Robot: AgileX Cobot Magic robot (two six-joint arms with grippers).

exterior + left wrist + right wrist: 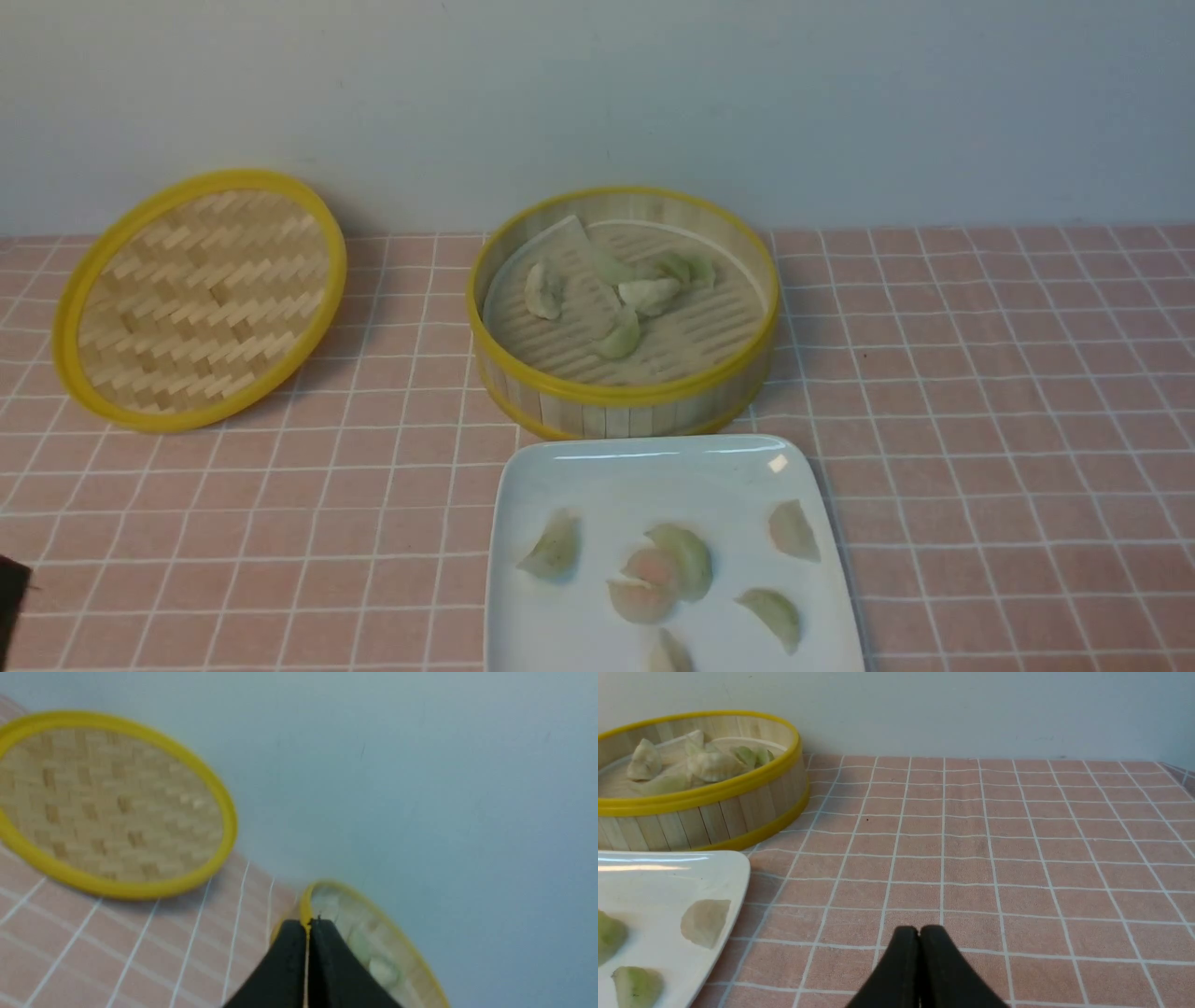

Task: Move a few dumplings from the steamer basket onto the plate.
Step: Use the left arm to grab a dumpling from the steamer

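Front view: The steamer basket (616,415) stands uncovered at the centre rear of the worktop (980,420), close to the wall. A cluster of dumplings (649,294) lies on its liner sheet. The plate (653,457) sits just in front of the basket, nearer the robot. It carries seven dumplings spread apart, the nearest cut off by the frame edge. Two are pinkish (644,588) and touch a green one. The woven lid (201,299) rests tilted at the rear left, well apart from the basket. A dark part shows at the lower left edge and cannot be identified.

Left wrist view: Picture blurred. The left hand (308,921) has its fingers pressed together with nothing between them. Beyond it are the basket rim (306,900) and the lid (107,807).

Right wrist view: The right hand (920,928) is likewise closed tight and empty, above bare checked cloth. The basket (714,816) and the plate corner (668,877) lie off to one side, the plate showing three dumplings, one whitish (704,921).
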